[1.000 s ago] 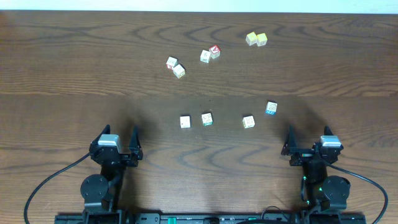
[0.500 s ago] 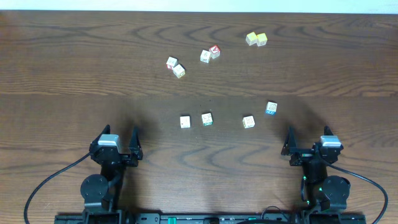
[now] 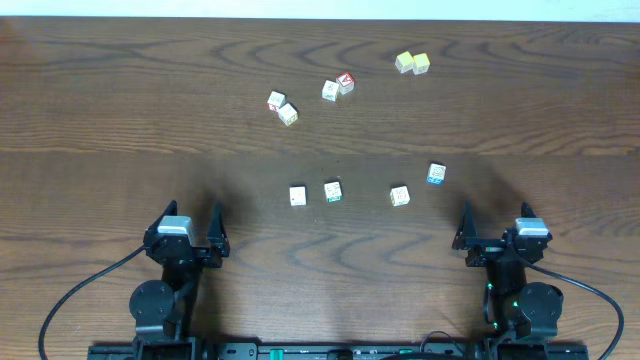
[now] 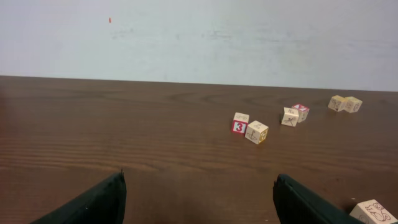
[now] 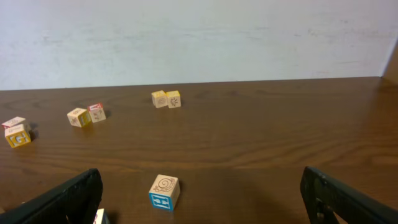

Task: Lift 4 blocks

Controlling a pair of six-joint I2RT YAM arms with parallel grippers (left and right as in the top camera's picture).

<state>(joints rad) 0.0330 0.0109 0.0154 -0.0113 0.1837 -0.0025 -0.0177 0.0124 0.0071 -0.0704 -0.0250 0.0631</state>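
While apart, ten blocks [image 3: 333, 191] on table [image 3: 100, 120]

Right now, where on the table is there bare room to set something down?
The table is bare left of the number-three block and right of the blue block and yellow pair. A bare strip separates the near row of blocks from the far pairs, which crowd the middle.

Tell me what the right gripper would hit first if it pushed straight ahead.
Probably the blue-faced block, sitting just left of centre ahead of the open right gripper. Depth is unclear, so it might pass narrowly on that block's right.
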